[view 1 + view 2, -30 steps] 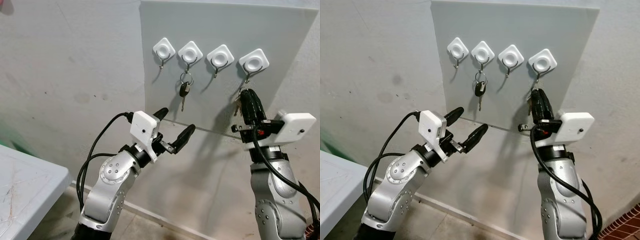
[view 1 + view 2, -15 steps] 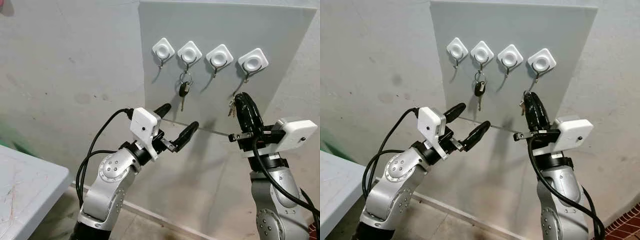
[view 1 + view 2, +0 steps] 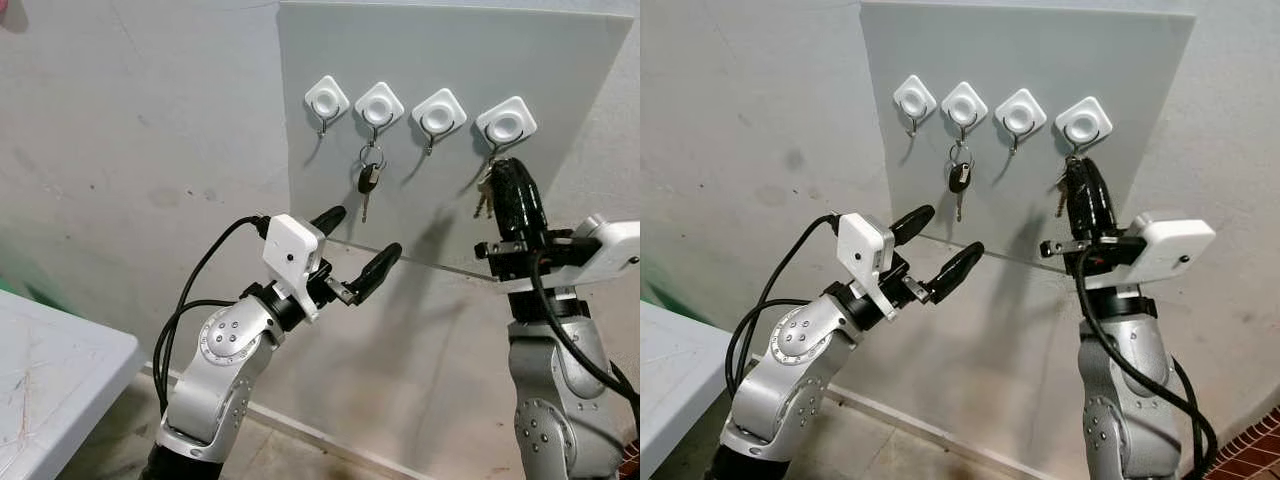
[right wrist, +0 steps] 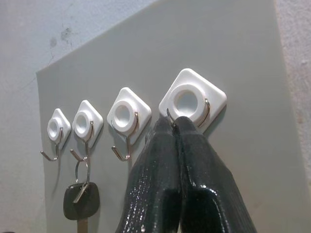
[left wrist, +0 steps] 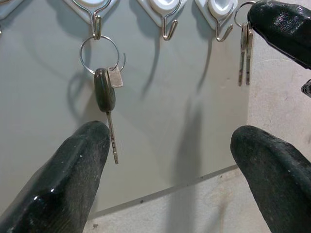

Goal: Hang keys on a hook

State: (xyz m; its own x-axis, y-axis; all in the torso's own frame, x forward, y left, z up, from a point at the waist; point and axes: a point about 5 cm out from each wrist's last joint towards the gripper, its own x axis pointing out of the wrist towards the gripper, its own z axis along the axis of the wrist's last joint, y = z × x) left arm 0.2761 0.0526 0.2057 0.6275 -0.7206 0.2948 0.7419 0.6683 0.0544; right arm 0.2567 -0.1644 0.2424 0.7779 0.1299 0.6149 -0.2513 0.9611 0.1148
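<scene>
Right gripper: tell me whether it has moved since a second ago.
Yes. The right gripper, shut on the keys, dipped down and left away from the rightmost hook, then rose back to just beneath it.

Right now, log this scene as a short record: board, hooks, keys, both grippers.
board: grey panel on the wall, carrying four white hooks in a row
second hook from left: holds a ring with a black-headed key
first hook and third hook: bare
fourth hook: right gripper just below it
right gripper: raised, fingers shut on a bunch of keys, ring close to the fourth hook; whether it has caught cannot be told
left gripper: open, held below the black-headed key, holding nothing
</scene>
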